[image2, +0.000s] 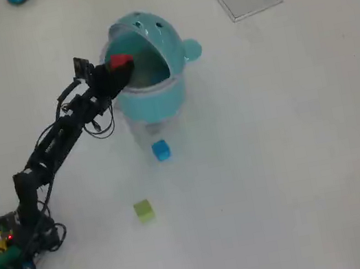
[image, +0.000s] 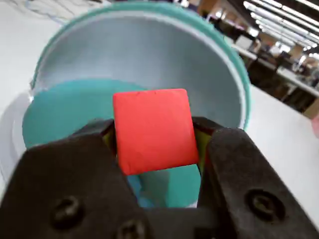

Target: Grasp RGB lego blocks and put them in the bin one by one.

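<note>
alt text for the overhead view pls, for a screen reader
The arm's gripper holds the red lego block at the open mouth of the teal bin on a white table. The blue block and yellow-green block lie on the table.

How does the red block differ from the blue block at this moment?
The red block is clamped in the pincer, held at the open mouth of the bin; the blue block lies free on the table, just outside the bin's base in the overhead view. The red one is raised, the blue one resting. Both are tiny cubes, far smaller than the bin.
</note>
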### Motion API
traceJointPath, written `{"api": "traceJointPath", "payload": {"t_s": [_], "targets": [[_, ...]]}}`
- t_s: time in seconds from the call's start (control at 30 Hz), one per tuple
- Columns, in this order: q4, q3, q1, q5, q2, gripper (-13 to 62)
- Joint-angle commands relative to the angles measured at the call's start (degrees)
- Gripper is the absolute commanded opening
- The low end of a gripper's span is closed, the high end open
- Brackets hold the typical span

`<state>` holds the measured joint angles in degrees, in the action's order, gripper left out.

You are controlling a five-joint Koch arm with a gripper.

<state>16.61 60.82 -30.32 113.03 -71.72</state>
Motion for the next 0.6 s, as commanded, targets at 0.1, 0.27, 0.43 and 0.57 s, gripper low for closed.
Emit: {"api": "traceJointPath", "payload": {"t_s": [0.1,0.27,0.43,0.57], "targets": [[-3.34,-9.23,-1.32,-0.18,1.76,7.0],[0.35,-11.95,-1.67,-1.23,1.76,33.7],[1.85,-11.69,-1.93,-2.37,1.67,36.2],[7.38,-11.16,-1.23,-2.55,0.35,35.6]]}}
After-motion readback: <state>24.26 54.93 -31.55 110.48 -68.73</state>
